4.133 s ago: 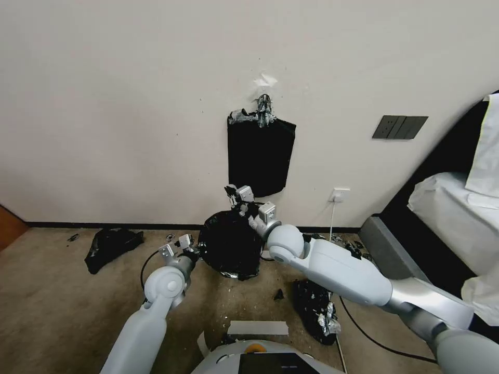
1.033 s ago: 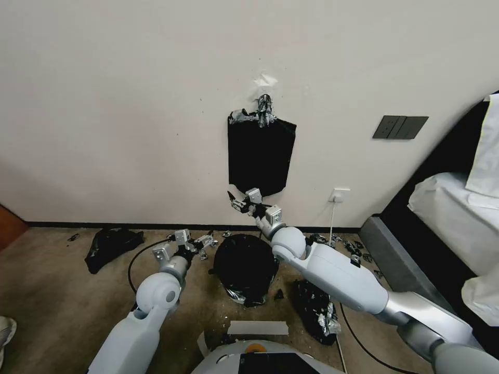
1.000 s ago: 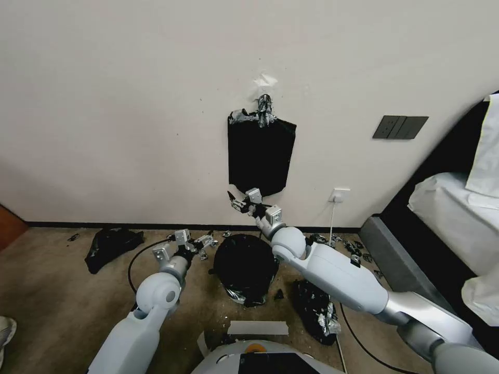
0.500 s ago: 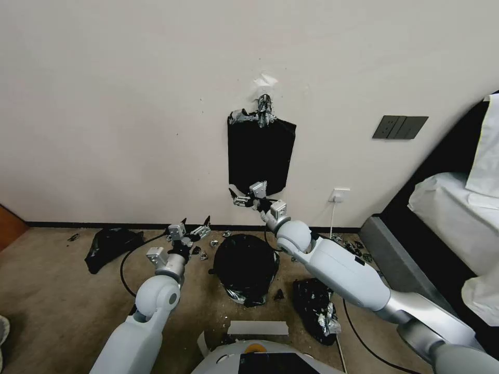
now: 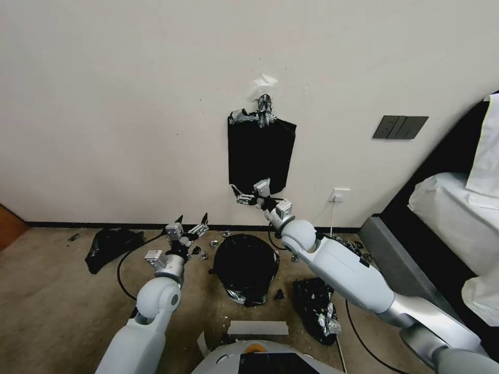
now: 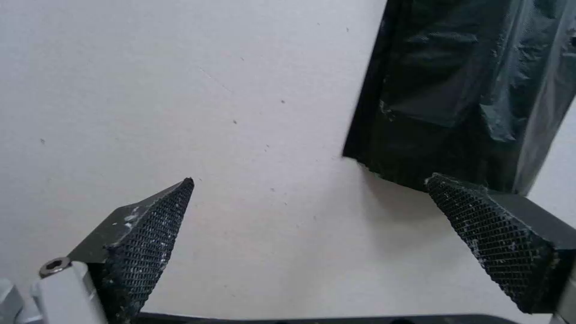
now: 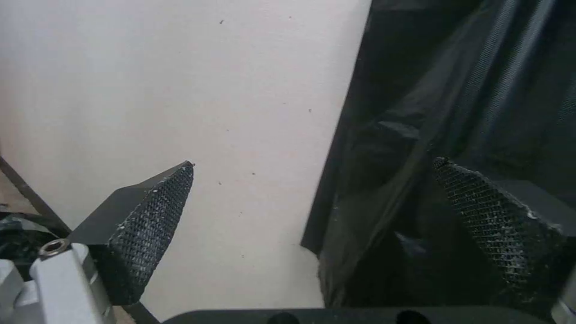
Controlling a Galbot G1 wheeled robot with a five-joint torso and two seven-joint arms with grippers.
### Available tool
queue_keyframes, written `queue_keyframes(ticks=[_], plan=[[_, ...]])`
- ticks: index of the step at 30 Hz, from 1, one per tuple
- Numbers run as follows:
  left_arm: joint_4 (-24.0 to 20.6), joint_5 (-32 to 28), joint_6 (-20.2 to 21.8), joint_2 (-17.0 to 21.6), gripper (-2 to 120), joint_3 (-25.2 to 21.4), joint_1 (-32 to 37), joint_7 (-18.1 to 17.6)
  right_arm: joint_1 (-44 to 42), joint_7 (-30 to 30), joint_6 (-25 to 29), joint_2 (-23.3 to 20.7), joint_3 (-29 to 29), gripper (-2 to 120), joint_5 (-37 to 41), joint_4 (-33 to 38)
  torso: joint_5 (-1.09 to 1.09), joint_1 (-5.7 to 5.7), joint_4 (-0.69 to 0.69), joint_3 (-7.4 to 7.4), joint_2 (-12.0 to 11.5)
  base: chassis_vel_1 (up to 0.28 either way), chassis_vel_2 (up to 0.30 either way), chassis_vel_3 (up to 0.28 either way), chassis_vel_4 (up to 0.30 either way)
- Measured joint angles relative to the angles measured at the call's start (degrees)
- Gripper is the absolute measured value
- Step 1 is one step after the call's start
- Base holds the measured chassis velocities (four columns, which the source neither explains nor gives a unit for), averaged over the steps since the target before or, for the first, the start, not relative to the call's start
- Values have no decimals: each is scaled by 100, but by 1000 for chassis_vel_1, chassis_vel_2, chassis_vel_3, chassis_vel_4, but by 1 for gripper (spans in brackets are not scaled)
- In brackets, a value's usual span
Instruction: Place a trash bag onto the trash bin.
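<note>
Done: we see the trash bag [image 5: 245, 266] lining the trash bin [image 5: 236, 296].
Left gripper [image 5: 192, 220]: spread, empty, beside it.
Right gripper [image 5: 237, 194]: spread, empty, above.
Left: nothing, we judge.

Glossy black trash bag [image 5: 245, 266] (silver flecks at rim); black mesh-textured fingers [image 6: 150, 234].

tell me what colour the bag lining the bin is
Glossy black, with silver tape bits low on the trash bag; best seen in the head view.
</note>
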Motion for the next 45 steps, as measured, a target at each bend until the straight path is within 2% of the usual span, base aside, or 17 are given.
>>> queue_keyframes(ticks=[8,13,18,21,26,30,34,35,37,39,41,45], plan=[[-17,219,-183,-131,100,-300,163,37,-307,-2,-350,-45,538,100,-360,182,0,0,1,0,0,0,0,0,0],[-17,368,-342,-208,100,-522,267,85,-746,-56,-699,-43,1135,100,-656,416,0,0,0,0,0,0,0,0,0],[-14,437,-441,-310,100,-628,338,103,-1047,-154,-816,-39,1593,100,-831,582,0,0,0,0,0,0,0,0,0],[-15,576,-539,-422,100,-745,432,132,-1365,-263,-851,-44,2151,100,-892,728,0,0,-1,0,0,0,0,0,0],[-29,681,-627,-539,100,-853,518,147,-1717,-337,-850,-42,2591,100,-887,875,0,0,0,0,0,0,0,0,0],[-32,890,-794,-678,100,-982,604,182,-2175,-456,-777,-11,3026,100,-842,1069,0,0,0,0,0,0,0,0,0],[-110,1059,-1028,-971,100,-1249,795,326,-2969,-557,-780,116,3751,100,-860,1479,0,0,-1,-1,0,0,0,0,0],[-110,1059,-1028,-971,100,-1249,795,326,-2969,-557,-780,116,3751,100,-860,1479,0,0,-1,-1,0,0,0,0,0],[-185,1119,-1110,-1116,100,-1357,954,411,-3412,-584,-890,242,4177,100,-1055,1716,0,0,1,-1,0,0,0,0,0],[-213,1148,-1145,-1163,100,-1390,1013,442,-3562,-631,-917,281,4334,100,-1175,1786,0,-1,1,-1,0,0,0,0,0],[-281,1207,-1253,-1273,100,-1478,1152,520,-4048,-912,-977,383,4822,100,-1656,1991,1,0,-1,-1,0,0,0,0,0],[-337,1291,-1491,-1378,100,-1523,1370,662,-4692,-1164,-1058,485,5255,100,-2005,2263,0,-1,-2,-1,0,0,0,0,0]])
